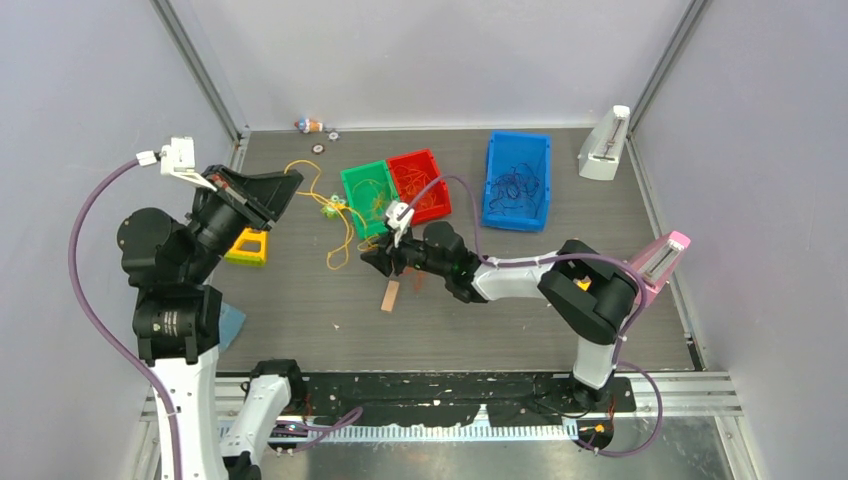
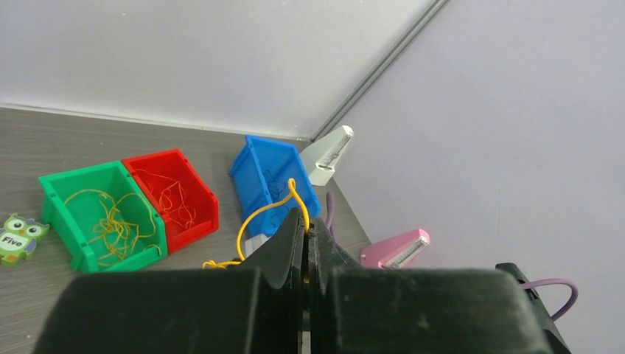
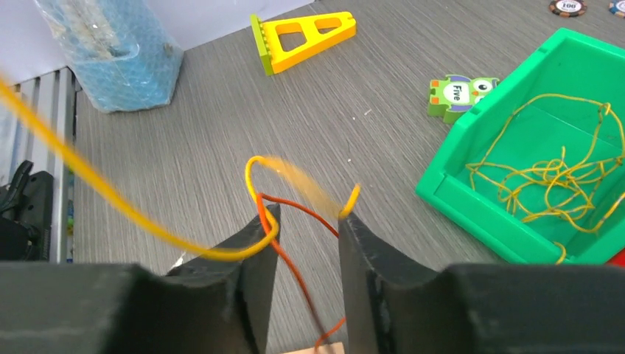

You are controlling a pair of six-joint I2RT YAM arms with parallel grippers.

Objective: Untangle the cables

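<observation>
The right gripper (image 3: 308, 217) was half open, held low over the grey wood-grain counter (image 3: 184, 147) with its arm stretched to the left. A thin orange-red cable (image 3: 291, 265) passed between its jaws, and a floppy yellow cable (image 3: 252, 166) looped over one finger. The left gripper (image 2: 305, 221), raised high, was fully closed on the yellow cable. The tangle lay near the green bin (image 3: 472, 214)
</observation>
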